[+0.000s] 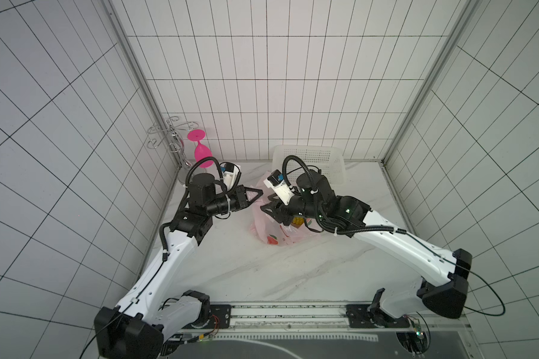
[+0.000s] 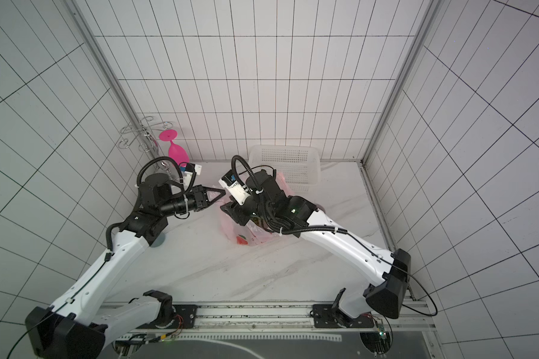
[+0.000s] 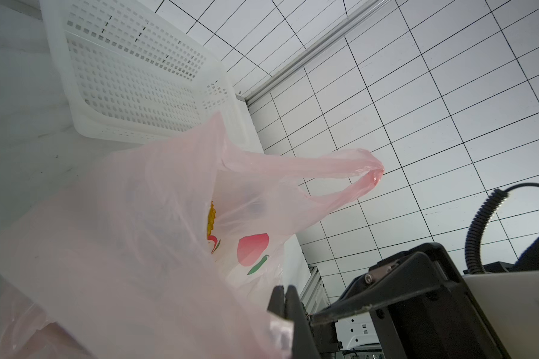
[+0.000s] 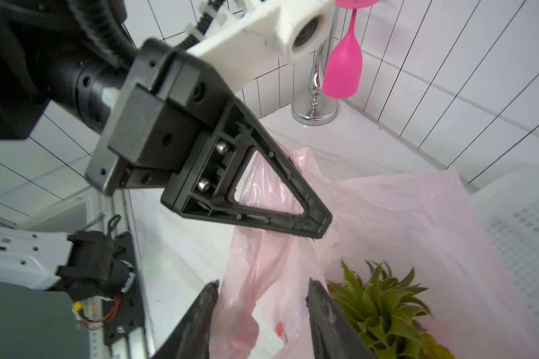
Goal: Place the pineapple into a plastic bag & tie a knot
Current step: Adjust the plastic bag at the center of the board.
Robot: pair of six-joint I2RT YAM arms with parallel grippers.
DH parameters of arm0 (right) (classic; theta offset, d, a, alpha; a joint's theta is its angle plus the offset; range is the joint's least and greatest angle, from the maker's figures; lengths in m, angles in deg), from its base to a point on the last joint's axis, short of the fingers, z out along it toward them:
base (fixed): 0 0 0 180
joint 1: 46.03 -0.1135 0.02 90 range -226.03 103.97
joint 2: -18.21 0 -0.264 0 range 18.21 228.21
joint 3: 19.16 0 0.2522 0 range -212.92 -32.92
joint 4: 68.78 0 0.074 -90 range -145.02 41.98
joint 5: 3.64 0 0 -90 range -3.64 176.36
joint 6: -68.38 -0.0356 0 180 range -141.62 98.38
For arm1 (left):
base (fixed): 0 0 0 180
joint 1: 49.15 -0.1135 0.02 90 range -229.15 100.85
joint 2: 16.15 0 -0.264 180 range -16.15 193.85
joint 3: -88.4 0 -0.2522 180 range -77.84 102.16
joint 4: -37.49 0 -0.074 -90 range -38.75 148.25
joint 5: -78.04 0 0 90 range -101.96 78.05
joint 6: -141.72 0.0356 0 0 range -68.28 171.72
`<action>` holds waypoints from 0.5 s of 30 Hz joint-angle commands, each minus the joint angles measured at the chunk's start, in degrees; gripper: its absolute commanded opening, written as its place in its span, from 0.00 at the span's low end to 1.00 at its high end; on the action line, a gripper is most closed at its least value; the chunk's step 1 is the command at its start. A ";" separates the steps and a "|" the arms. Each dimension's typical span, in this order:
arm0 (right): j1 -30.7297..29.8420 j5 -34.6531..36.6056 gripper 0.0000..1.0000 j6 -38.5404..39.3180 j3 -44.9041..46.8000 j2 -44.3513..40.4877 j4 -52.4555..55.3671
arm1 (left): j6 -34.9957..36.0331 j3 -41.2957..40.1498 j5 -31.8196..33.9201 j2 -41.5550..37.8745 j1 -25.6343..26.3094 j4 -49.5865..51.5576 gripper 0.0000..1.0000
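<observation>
Two robot arms are seen reaching in over a white marble-look table (image 1: 262,273) toward the plastic bag (image 1: 274,236). The bag is sat near the table's back edge, approx. mid-width, just in front of a white perforated basket (image 1: 308,155).

Step 1 is judged done. The pineapple (image 4: 383,295) is seen inside the bag, w/ its green crown up by the mouth. The knot is not yet made: no tie is seen anywhere, & one handle loop (image 3: 367,171) is stood up free & open. Approx. half is judged left: both handles to be gathered, crossed & cinched.

The left gripper (image 4: 321,228) is shown w/ jaws pressed together at the bag's rim, & a fold of pink film appears to be pinched there. The right gripper (image 4: 262,284) is shown w/ jaws spread; bag film is hung btw. them, nothing clamped.

Whether bag & basket touch cannot be told. A chrome glass rack (image 1: 168,130) w/ a pink goblet (image 1: 201,149) hung upside down is placed in the back-left corner, well apart from the bag.

Obstacles, as judged: the handles may be snagged by the leafy crown, both wrists are crowded close over the bag, & the thin film may be slipped or torn.
</observation>
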 commanded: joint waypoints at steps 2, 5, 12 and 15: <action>-0.36 0.48 0.22 0.98 -6.69 0.89 -0.12 | -0.46 -0.34 0.15 -1.42 0.47 -2.29 0.00; -0.28 0.29 0.02 0.98 -7.06 0.99 -0.04 | -0.82 -0.26 0.29 -1.72 0.44 -2.31 0.00; -0.29 0.82 0.00 1.88 -12.23 0.15 2.82 | 4.41 4.33 5.63 -8.73 -3.77 9.15 0.60; -0.28 0.31 0.00 2.86 -17.23 1.02 5.78 | 9.05 6.79 7.40 -12.62 -6.85 14.67 0.65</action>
